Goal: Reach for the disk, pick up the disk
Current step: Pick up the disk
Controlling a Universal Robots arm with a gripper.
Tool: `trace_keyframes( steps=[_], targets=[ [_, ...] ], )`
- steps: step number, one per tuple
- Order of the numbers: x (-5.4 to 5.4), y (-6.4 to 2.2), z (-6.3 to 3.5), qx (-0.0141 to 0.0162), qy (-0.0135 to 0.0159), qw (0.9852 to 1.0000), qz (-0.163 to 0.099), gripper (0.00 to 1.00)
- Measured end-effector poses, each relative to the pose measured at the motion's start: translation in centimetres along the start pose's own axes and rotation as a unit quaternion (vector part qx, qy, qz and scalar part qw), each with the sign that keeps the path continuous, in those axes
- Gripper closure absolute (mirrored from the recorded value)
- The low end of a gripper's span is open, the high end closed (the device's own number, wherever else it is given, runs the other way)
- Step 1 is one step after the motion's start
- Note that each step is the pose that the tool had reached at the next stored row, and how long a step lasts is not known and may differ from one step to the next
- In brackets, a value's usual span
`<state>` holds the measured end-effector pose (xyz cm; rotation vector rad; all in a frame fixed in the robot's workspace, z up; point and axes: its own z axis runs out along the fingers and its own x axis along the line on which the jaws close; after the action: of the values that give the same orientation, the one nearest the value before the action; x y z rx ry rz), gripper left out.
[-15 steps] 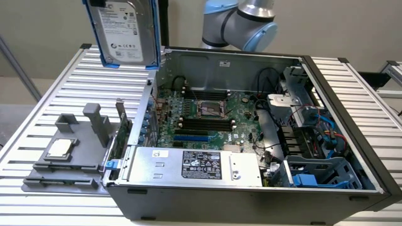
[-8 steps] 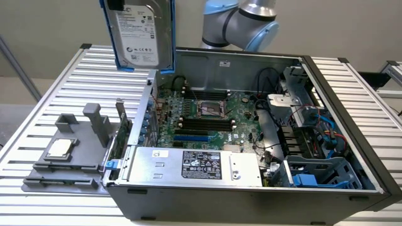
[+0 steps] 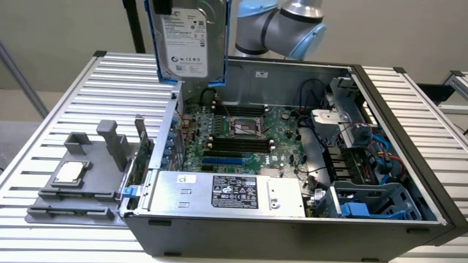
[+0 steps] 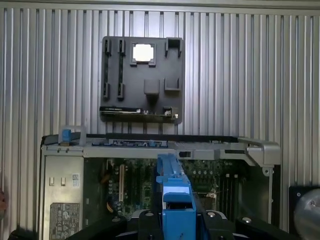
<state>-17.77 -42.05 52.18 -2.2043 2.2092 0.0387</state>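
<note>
The disk (image 3: 188, 41) hangs in the air above the open computer case (image 3: 409, 109), over the case's far corner on the exterior view's left, well clear of the motherboard (image 3: 241, 137) below; it stands upright on its short edge, its long axis near vertical with a slight lean, and its white-labelled face turned toward the exterior camera, blue carrier rails running up both long sides. The gripper (image 4: 177, 220) shows in the wrist view with the disk edge-on between its dark fingers (image 4: 212, 225); they sit close against the blue rail on either side, so I judge them closed onto the disk, not far open. The pick-up looks essentially made; doing it well now means a firm, even squeeze across the flat faces so the drive cannot pivot, a vertical long axis, and room from the case wall and the cables. On the ribbed tabletop (image 3: 73, 104), beside the case toward the exterior view's left edge, lies a grey fixture tray (image 3: 87, 186) carrying a small square silver chip (image 3: 71, 171); the silver power supply box (image 3: 234, 192) sits at the near edge of the case.
</note>
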Motion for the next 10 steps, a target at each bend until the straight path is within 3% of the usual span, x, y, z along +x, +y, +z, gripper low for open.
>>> trace_keyframes(
  steps=[6, 10],
  targets=[
    [0.3, -2.74, -0.02, 0.0, -0.0072, 1.0, 0.0, 0.67],
    [0.7, -4.57, -0.04, -0.0001, -0.0084, 1.0, 0.0, 0.67]
  ],
)
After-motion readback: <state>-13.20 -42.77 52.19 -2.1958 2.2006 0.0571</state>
